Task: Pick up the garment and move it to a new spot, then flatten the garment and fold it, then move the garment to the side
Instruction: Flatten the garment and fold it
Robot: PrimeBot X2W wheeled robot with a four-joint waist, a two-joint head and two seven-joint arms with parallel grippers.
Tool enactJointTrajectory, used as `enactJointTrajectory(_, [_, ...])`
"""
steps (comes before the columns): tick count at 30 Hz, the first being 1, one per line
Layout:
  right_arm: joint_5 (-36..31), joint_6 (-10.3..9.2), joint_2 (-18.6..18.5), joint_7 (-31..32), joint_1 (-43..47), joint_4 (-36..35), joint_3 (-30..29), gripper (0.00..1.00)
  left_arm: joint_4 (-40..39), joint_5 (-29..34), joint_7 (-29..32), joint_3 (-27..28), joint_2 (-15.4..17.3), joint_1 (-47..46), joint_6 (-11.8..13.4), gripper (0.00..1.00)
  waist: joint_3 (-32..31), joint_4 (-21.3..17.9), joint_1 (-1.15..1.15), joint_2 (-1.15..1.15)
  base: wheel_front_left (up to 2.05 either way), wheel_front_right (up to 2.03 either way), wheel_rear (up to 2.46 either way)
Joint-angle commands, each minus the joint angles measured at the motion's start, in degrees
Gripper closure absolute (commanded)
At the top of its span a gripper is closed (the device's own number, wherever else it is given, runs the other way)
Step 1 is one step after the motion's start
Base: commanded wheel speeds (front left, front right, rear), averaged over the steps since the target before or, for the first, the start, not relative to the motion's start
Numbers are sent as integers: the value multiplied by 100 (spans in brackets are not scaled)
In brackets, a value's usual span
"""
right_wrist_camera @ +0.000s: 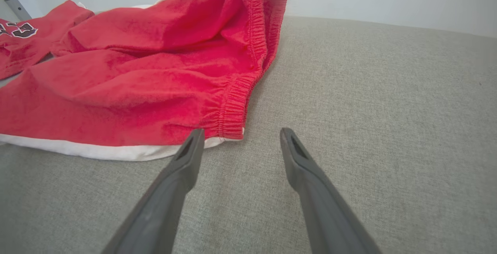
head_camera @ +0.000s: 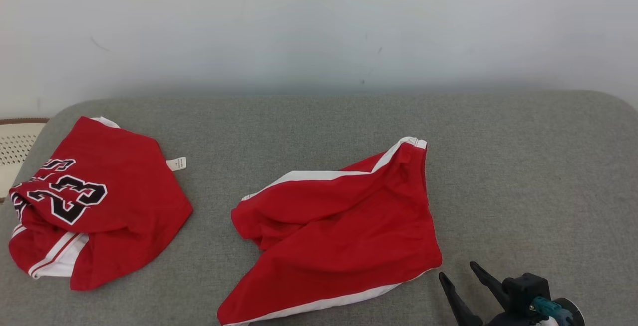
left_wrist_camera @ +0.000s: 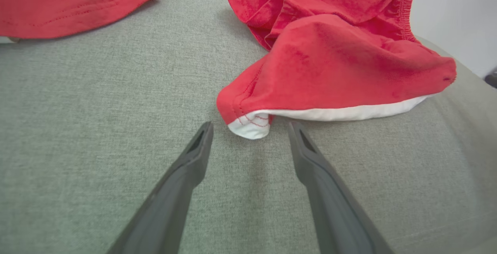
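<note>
item: red shorts, crumpled, mid-cushion.
i saw both grippers released, holding nothing: left gripper had the shorts' white hem corner just ahead, between its fingertips; right gripper sat just beside the elastic waistband corner. jersey lay well apart at the cushion's left end.

Crumpled numbered jersey on grey cushion, far left

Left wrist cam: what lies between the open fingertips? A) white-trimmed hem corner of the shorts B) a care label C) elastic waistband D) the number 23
A: the white-trimmed hem corner of the red shorts sits between the tips of the open left gripper.
</note>
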Motion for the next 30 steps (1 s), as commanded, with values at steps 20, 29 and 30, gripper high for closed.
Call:
enactJointTrajectory(20, [593, 3, 90, -286, -1313, 1476, 1306, 11, 687, -152, -20, -442, 0, -740, -64, 10, 389, 120, 0, 0, 0, 0, 0])
enactJointTrajectory(29, [970, 3, 103, -446, -1624, 1698, 1734, 100, 577, -172, -21, -518, 0, -826, -148, 100, 404, 129, 0, 0, 0, 0, 0])
enactJointTrajectory(30, [990, 3, 95, -457, -1610, 1664, 1740, 100, 524, -147, -21, -498, 0, -777, -152, 100, 384, 115, 0, 0, 0, 0, 0])
